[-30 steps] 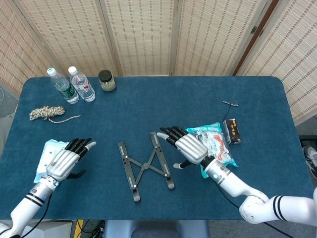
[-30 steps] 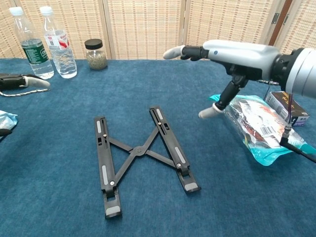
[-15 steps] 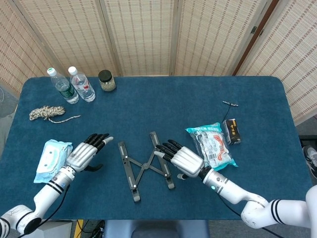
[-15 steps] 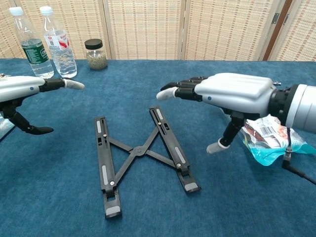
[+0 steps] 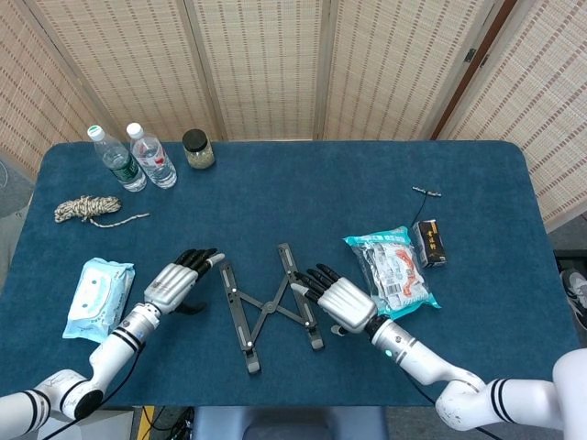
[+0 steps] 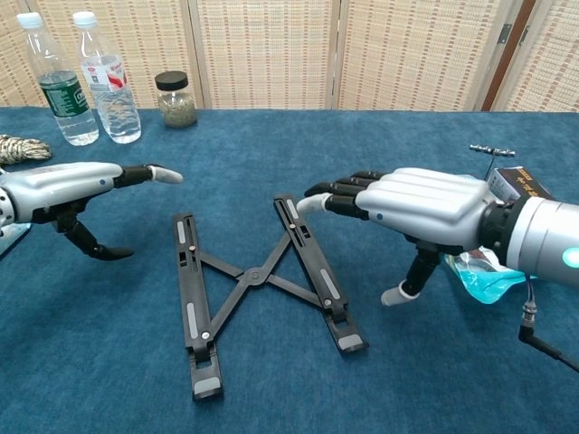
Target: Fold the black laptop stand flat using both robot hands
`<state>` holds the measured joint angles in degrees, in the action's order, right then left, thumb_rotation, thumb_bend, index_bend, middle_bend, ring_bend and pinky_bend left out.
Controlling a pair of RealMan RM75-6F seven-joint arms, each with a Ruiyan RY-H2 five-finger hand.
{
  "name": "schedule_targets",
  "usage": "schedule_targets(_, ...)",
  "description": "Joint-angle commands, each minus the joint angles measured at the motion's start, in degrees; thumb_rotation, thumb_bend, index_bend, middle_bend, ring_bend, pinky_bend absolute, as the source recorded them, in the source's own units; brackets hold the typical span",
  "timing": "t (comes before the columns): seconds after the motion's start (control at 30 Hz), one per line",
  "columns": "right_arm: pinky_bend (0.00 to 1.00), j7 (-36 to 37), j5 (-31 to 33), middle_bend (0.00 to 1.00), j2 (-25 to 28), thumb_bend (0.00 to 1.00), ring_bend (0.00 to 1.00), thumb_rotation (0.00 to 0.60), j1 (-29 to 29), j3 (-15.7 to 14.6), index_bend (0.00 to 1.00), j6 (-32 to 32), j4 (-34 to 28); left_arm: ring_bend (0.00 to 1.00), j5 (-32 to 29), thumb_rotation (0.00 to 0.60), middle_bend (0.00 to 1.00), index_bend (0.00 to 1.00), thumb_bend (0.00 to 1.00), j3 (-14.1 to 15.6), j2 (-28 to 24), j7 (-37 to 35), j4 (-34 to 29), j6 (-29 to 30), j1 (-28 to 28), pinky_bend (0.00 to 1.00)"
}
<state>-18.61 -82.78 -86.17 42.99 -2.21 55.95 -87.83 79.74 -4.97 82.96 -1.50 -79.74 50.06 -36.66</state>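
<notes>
Left hand [image 5: 174,281] open, fingers extended, just left of the black laptop stand [image 5: 269,307]. Stand spread in an X, flat on the blue counter [image 5: 275,192]. Right hand [image 5: 341,301] open at the stand's right rail, holding nothing.

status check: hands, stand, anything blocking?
Left hand, right hand open, flanking the stand, no contact. Laptop stand spread open, flat on table. Nothing in the way.
</notes>
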Motion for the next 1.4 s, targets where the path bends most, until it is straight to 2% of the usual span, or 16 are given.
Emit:
schedule_targets(0.03, 0.06, -1.2, 0.4, 0.00, -1.4, 0.01, 0.00, 0.600, -0.4, 0.3, 0.00, -0.3, 1.3, 0.00, -0.4, 0.600, 0.00, 0.03, 0.27, -0.1, 0.9, -0.3, 0.9, -0.3, -0.4, 0.00)
schedule_targets(0.27, 0.01, -4.0, 1.3, 0.00, -5.7, 0.01, 0.00, 0.600, -0.9, 1.2, 0.00, -0.8, 4.8, 0.00, -1.5, 0.600, 0.00, 0.03, 0.27, 0.0, 2.4, -0.6, 2.8, -1.1, -1.1, 0.00)
schedule_targets(0.67, 0.01, -6.2, -0.7, 0.00, -12.8, 0.01, 0.00, 0.600, -2.5, 2.8, 0.00, 3.1, 11.2, 0.00, -3.0, 0.600, 0.00, 0.02, 0.27, 0.4, 3.9, -1.4, 3.8, -0.7, -0.6, 0.00)
schedule_targets(1.4, 0.01, -4.8, -4.2, 0.00, -18.4, 0.01, 0.00, 0.600, -3.3, 3.7, 0.00, 5.5, 17.9, 0.00, -4.4, 0.600, 0.00, 0.00, 0.27, 0.5, 7.1, -3.6, 5.9, -2.5, -1.2, 0.00)
